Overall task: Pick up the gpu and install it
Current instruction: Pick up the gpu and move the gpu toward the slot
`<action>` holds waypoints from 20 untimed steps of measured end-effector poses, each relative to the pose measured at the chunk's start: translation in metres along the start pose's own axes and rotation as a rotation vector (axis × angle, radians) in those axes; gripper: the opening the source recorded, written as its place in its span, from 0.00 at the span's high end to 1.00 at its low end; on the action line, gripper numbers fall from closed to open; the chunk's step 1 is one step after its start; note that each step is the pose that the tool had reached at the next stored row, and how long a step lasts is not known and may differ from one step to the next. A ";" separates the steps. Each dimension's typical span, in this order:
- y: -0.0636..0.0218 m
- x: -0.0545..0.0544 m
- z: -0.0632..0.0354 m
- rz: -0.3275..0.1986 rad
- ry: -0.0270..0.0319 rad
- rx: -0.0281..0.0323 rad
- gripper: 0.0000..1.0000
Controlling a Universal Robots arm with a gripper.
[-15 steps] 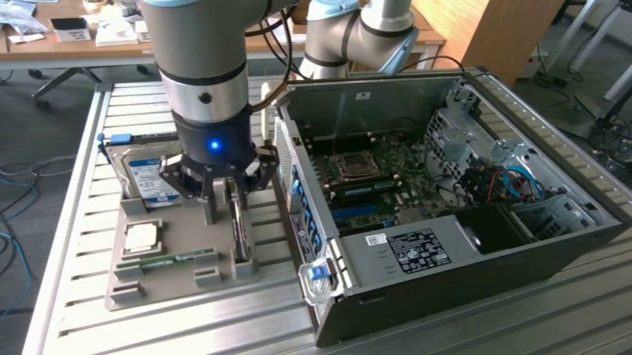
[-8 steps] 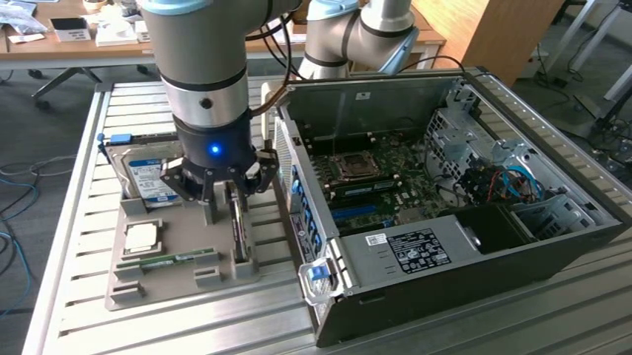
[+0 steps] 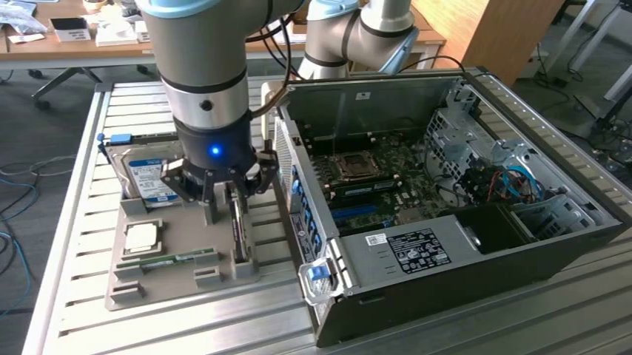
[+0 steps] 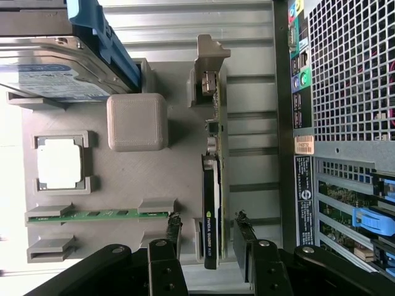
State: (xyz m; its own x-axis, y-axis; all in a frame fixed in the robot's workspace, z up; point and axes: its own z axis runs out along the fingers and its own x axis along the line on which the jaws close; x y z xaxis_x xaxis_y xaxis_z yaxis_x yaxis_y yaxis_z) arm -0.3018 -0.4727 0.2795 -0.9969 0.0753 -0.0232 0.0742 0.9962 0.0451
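The hand (image 4: pixel 207 219) is found partly open, straddling the gpu (image 4: pixel 213 179), which is stood on edge in the tray (image 4: pixel 123 179) beside the computer case (image 3: pixel 445 222).

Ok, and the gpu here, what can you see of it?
The gpu is a thin dark card standing on its long edge in a slot of the grey parts tray, propped by the tray's posts. One face carries a black cooler with a green logo. A green board edge shows behind it, and a silver bracket caps the end away from the gripper. The open computer case lies alongside. The open gripper straddles its other end, one finger each side, with gaps showing.
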 end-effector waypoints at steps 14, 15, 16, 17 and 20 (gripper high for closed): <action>-0.0002 0.000 0.0048 0.000 0.0000 0.0000 0.53; -0.0002 0.000 0.0049 0.000 0.0000 0.0001 0.53; -0.0002 0.000 0.0053 0.000 -0.0001 -0.0001 0.53; -0.0002 0.000 0.0058 0.000 -0.0003 -0.0003 0.53; -0.0003 0.000 0.0076 0.000 0.0000 0.0000 0.53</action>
State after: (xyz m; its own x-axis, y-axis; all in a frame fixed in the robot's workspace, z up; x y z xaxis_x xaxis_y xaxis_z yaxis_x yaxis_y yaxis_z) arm -0.3018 -0.4727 0.2719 -0.9969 0.0753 -0.0232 0.0742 0.9962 0.0451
